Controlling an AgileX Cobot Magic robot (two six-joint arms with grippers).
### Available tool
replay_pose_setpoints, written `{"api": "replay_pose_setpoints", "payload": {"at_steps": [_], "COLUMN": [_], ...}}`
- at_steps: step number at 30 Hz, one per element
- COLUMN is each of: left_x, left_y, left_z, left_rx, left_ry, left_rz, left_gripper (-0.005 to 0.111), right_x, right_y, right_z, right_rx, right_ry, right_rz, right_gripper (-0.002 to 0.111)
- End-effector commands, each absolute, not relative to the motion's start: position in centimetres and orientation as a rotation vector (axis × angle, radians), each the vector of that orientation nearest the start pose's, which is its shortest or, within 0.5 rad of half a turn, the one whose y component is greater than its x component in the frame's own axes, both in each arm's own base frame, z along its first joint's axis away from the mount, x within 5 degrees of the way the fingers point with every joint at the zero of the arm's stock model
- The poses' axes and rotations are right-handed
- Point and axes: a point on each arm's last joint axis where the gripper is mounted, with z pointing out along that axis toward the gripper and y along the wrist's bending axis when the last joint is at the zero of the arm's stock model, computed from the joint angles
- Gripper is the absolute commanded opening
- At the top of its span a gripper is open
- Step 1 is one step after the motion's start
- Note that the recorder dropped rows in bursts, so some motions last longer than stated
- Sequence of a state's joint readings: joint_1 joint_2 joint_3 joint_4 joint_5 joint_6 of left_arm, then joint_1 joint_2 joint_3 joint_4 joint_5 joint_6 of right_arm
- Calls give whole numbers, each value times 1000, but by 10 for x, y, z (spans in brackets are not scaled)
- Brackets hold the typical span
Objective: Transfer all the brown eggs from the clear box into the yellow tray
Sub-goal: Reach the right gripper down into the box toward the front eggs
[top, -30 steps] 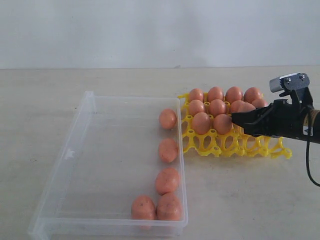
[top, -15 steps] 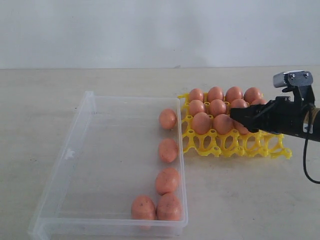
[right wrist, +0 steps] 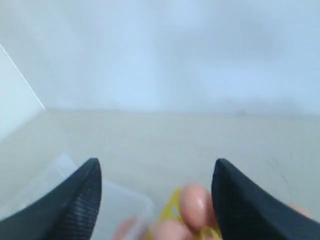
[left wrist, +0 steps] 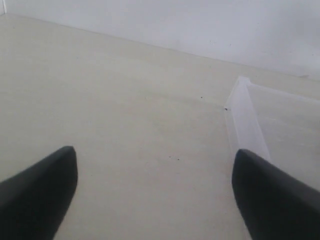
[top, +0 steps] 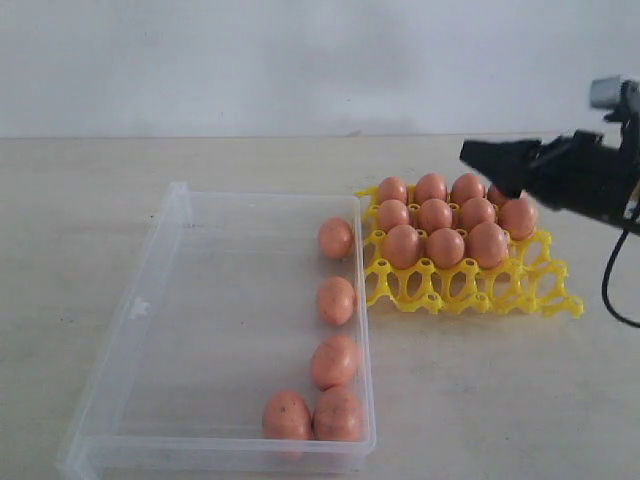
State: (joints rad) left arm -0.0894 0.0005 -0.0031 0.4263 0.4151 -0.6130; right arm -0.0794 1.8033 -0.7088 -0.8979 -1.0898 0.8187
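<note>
The clear box (top: 170, 300) lies on the left with several brown eggs (top: 336, 300) along its right wall and near corner. Beside it, the yellow tray (top: 520, 295) holds several more brown eggs (top: 445, 247) in its back three rows. My right gripper (top: 475, 156) hangs open and empty above the tray's back right. In the right wrist view, that gripper (right wrist: 156, 172) frames an egg (right wrist: 197, 205) and a blurred bit of tray (right wrist: 172, 202) below. My left gripper (left wrist: 155, 165) is open over bare table near a corner of the box (left wrist: 245, 100). It does not show in the exterior view.
The eggs, box and tray rest on a beige table (top: 480, 400) against a plain white wall (top: 300, 60). The tray's front row of cups (top: 470, 290) has no eggs. A black cable (top: 612, 290) hangs from the right arm at the right edge.
The right gripper let an egg go into the tray's third row, then rose almost straight up, empty. The eggs in the box have not moved.
</note>
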Motion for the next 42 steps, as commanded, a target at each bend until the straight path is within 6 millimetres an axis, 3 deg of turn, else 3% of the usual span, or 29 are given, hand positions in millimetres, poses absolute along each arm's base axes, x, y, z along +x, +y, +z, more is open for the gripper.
{"api": "replay_pose_setpoints", "payload": {"at_steps": [1, 4, 6, 9, 12, 15, 18, 20, 23, 25, 27, 30, 31, 36, 42], "left_x": [53, 53, 53, 53, 53, 53, 53, 53, 53, 53, 53, 53, 53, 53, 52], "left_y": [10, 10, 11, 12, 12, 12, 12, 12, 12, 12, 12, 12, 12, 12, 17], "left_z": [180, 180, 180, 181, 181, 181, 181, 181, 181, 181, 181, 181, 181, 181, 181], "left_rx": [-232, -221, -207, -193, -187, -187, -187, -184, -151, -125, -113, -113, -113, -113, -59], "left_ry": [1843, 1839, 1837, 1834, 1834, 1834, 1834, 1835, 1834, 1838, 1838, 1840, 1840, 1840, 1839], "left_rz": [-65, -50, -28, -13, -8, -8, -8, -5, 29, 52, 61, 62, 62, 62, 169], "left_gripper": [83, 83, 80, 68, 48, 29, 15, 6, -4, -4, -4, -4, -4, -4, -4], "right_x": [299, 271, 255, 241, 238, 248, 258, 260, 252, 250, 253, 256, 255, 249, 254], "right_y": [58, 89, 110, 135, 142, 136, 139, 153, 185, 205, 229, 255, 265, 293, 302], "right_z": [249, 279, 286, 280, 264, 258, 270, 284, 301, 314, 316, 294, 278, 239, 214], "right_rx": [-352, -568, -705, -897, -1052, -986, -833, -853, -1085, -1196, -1180, -1228, -1266, -1386, -1442], "right_ry": [1480, 1456, 1494, 1600, 1757, 1995, 2189, 2341, 2529, 2561, 2621, 2670, 2723, 2752, 2757], "right_rz": [950, 915, 807, 474, 35, -354, -522, -430, -49, 177, 419, 518, 540, 547, 587], "right_gripper": [43, 15, 0, 0, 0, 0, 0, 0, 0, 0, 0, 0, 0, 0, 0]}}
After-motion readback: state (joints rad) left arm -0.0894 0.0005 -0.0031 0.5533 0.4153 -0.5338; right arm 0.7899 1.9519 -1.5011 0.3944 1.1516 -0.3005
